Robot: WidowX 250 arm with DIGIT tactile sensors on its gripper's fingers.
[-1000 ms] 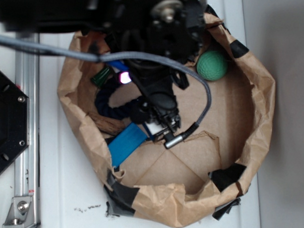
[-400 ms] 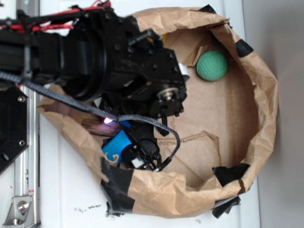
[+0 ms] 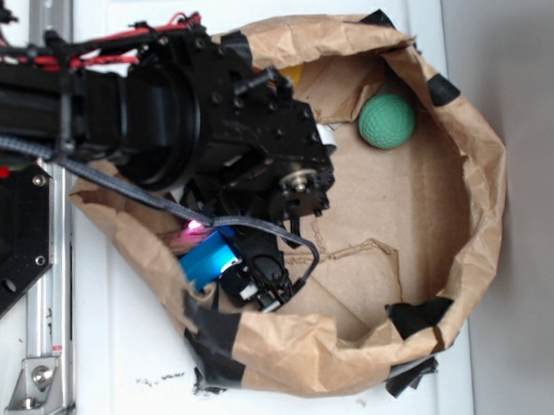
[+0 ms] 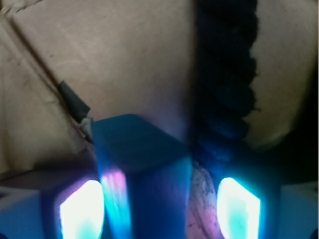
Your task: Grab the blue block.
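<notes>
Exterior view: the flat sky-blue rectangular block [image 3: 208, 258] lies at lower left inside the crumpled brown paper basket [image 3: 468, 205], beneath the black gripper [image 3: 256, 284].

Wrist view: the glowing fingers [image 4: 82, 211] stand apart, the block [image 4: 142, 169] rising between them, nearer the left one.

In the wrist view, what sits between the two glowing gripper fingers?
The flat sky-blue rectangular block stands between the gripper fingers, nearer the left one. Pinkish crumpled paper shows in the gap beside the right one, and the dark navy braided rope lies just beyond.

Robot lab bench, aluminium rail [image 3: 45, 281], taped paper bin [image 3: 478, 178]
</notes>
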